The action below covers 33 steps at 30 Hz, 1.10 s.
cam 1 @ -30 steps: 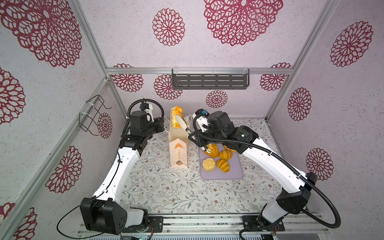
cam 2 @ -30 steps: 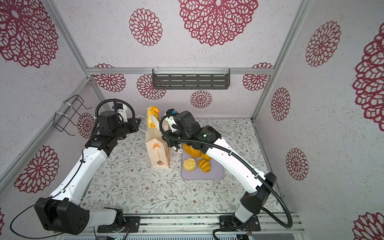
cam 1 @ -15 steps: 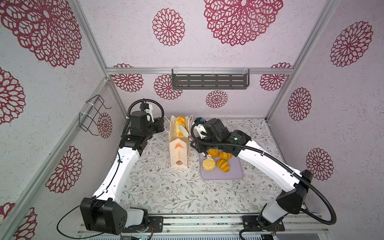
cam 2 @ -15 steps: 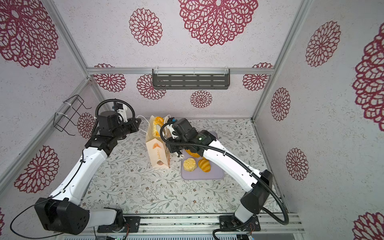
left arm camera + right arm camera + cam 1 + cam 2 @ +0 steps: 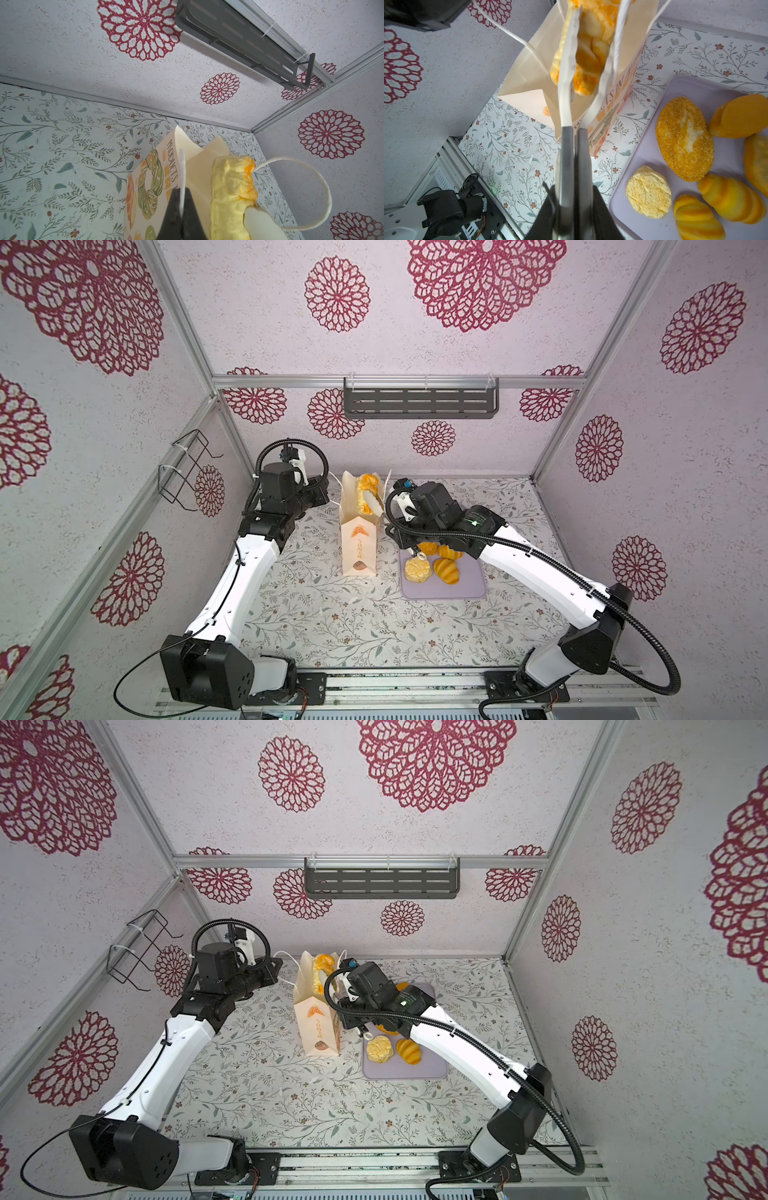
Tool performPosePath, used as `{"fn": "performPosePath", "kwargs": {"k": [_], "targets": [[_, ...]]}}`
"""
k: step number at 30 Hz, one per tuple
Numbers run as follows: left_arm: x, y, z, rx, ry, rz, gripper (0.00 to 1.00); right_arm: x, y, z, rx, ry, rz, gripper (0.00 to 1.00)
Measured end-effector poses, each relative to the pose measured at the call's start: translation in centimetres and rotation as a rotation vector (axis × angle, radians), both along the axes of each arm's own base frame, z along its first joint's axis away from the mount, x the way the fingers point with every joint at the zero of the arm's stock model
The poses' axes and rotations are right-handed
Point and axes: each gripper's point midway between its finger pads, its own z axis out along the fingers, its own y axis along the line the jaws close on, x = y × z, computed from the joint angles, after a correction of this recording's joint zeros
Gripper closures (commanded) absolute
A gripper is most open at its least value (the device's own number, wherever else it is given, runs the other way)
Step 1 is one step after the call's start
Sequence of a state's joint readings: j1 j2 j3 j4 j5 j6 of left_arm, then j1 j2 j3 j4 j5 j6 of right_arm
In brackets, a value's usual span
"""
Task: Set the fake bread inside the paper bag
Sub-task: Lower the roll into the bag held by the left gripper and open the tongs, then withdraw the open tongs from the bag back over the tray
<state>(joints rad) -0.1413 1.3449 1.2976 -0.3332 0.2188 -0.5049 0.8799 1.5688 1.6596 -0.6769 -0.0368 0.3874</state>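
Note:
The paper bag [image 5: 359,539] [image 5: 318,1023] stands upright mid-table. A long braided fake bread [image 5: 365,493] [image 5: 586,60] sticks out of its mouth. My right gripper [image 5: 574,193] is shut on metal tongs [image 5: 566,145], whose white tips [image 5: 566,62] lie against either side of that bread. My left gripper [image 5: 181,193] is shut on the bag's white cord handle [image 5: 182,166] at the bag's left. Several more breads lie on the lilac tray [image 5: 457,593]: a pale round bun [image 5: 648,191], a seeded oval loaf [image 5: 685,139] and ribbed rolls [image 5: 697,220].
The tray [image 5: 415,1071] sits just right of the bag, partly under my right arm [image 5: 519,556]. A grey shelf [image 5: 419,402] hangs on the back wall and a wire rack [image 5: 183,472] on the left wall.
The braided bread has come down from above the bag into its mouth, and my right arm has dropped with it. The left gripper has kept its hold on the handle.

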Motion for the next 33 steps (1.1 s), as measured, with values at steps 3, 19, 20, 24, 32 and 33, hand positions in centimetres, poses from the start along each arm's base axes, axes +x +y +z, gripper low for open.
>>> {"fn": "performPosePath", "kwargs": {"k": [3, 19, 20, 24, 32, 33], "targets": [[0.0, 0.0, 0.0, 0.0, 0.0, 0.0, 1.0, 0.0, 0.1, 0.1, 0.004, -0.001, -0.001, 0.7], [0.0, 0.0, 0.0, -0.001, -0.001, 0.0, 1.0, 0.2, 0.1, 1.3, 0.036, -0.03, -0.01, 0.6], [0.0, 0.0, 0.0, -0.001, -0.001, 0.0, 1.0, 0.2, 0.0, 1.4, 0.039, -0.032, -0.01, 0.59], [0.0, 0.0, 0.0, -0.001, -0.001, -0.001, 1.0, 0.2, 0.0, 2.0, 0.053, -0.046, -0.012, 0.59], [0.0, 0.1, -0.1, 0.001, 0.001, 0.003, 1.0, 0.5, 0.3, 5.3, 0.115, -0.099, -0.012, 0.57], [0.0, 0.1, -0.1, 0.002, 0.001, 0.005, 1.0, 0.5, 0.4, 5.8, 0.125, -0.108, -0.013, 0.57]]}}
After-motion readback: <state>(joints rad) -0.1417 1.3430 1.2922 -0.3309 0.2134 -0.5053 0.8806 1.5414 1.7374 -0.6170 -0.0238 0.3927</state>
